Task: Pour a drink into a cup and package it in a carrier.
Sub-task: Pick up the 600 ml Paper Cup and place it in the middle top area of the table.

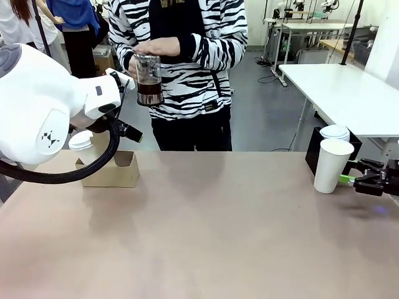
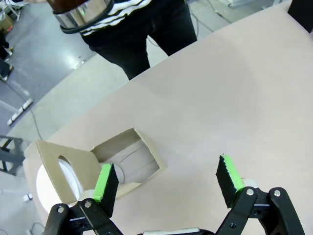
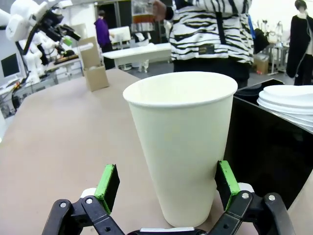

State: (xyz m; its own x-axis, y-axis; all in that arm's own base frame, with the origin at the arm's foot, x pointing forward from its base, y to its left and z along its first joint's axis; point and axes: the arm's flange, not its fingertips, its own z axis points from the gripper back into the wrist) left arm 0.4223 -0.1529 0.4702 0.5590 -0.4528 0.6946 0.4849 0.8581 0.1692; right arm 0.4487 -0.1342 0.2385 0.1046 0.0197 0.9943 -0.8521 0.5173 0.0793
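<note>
A person across the table holds the glass jug (image 1: 149, 81) of dark drink at chest height with both hands. The empty white paper cup (image 1: 332, 165) stands unlidded at the table's right edge. My right gripper (image 3: 166, 186) is open, its green pads (image 3: 108, 186) on either side of the cup's (image 3: 186, 147) base and not closed on it. The brown carrier (image 1: 115, 171) sits at the far left with a lidded cup (image 1: 81, 142) in one slot. My left gripper (image 2: 166, 183) hangs open and empty above the carrier (image 2: 127, 161), with the jug's base (image 2: 80, 12) beyond.
A black box (image 1: 312, 152) with a stack of white lids (image 1: 335, 132) stands right behind the empty cup, close to my right gripper (image 1: 349, 179). The bulky left arm (image 1: 43, 106) partly hides the carrier. Bare tabletop (image 1: 206, 218) stretches across the middle and front.
</note>
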